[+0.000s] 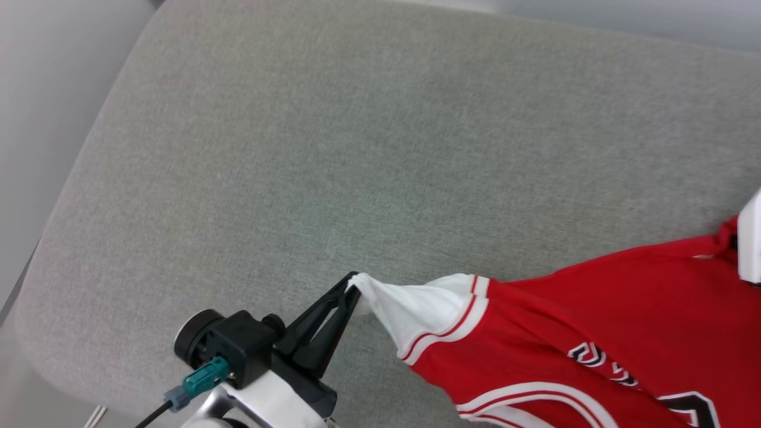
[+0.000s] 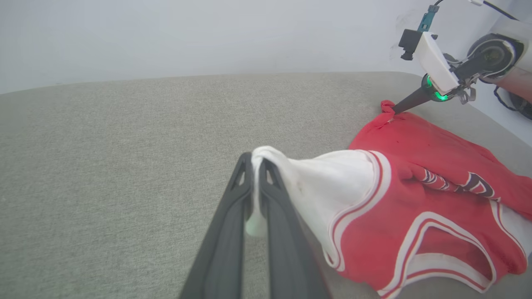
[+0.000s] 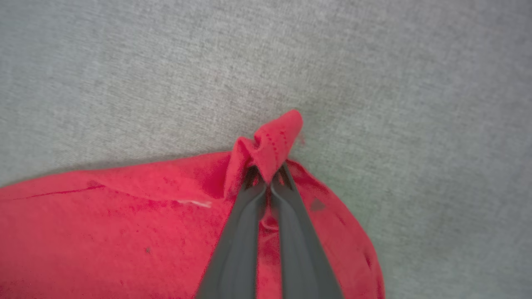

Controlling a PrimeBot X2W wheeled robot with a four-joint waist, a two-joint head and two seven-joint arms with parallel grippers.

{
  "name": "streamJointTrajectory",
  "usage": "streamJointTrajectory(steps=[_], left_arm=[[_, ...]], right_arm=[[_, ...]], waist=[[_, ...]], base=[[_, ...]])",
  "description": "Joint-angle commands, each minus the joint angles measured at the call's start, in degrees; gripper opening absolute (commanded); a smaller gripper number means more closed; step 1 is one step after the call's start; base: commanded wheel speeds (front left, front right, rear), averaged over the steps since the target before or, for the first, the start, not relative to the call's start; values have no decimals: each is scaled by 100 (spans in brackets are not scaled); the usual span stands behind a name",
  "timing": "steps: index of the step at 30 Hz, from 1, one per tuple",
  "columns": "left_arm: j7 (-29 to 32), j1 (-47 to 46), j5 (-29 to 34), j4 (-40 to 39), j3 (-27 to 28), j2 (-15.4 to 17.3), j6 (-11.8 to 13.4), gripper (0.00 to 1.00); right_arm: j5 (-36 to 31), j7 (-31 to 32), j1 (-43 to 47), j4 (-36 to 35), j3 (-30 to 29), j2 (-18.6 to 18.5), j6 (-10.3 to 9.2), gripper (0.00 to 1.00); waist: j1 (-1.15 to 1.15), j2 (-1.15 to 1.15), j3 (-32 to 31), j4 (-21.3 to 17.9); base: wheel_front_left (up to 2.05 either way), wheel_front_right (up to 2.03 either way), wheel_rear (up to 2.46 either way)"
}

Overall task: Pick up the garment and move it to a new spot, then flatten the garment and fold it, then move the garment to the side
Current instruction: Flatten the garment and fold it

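Grey padded surface (image 1: 297, 148), red garment (image 1: 594, 309) held at two ends.

Left end effector (image 1: 355, 286) is pinched tight on the tip of the white sleeve (image 1: 416, 309), which is drawn out to a point over the near middle of the surface. Right end effector (image 3: 269, 178) is clamped on a bunched red edge at the far side of the cloth. Garment body lies wrinkled on the robot's right of the surface, black lettering facing up, striped trim showing at sleeve and neckline.
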Motion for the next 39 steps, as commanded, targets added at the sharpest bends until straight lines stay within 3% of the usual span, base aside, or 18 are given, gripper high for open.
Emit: streamJointTrajectory(steps=[1,8,18,28,39], left_arm=[[33,103,-35,-48,71,89,66,0],[217,311,-211,-303,407,454,294,0],[407,144,-485,-807,1237,1034,596,0],[827,-1003,-523,-1163,1949,1596,541,0],[1136,-2325,-690,-1156,2449,1788,515,0]], right_arm=[[123,-122,13,105,7,151,-1,0],[486,-536,-226,49,122,255,-1,0],[1076,-812,-368,-755,142,276,-1,0],[1448,-615,-618,-2165,-23,425,-1,0],[1466,-651,-858,-3004,-247,689,0,0]], waist=[[-1,0,-406,-296],[-1,0,-1192,-850],[-1,0,-2030,-1544],[-1,0,-2130,-2115],[-1,0,-2001,-2464]], base=[[0,0,0],[0,0,0],[0,0,0],[0,0,0],[0,0,0]])
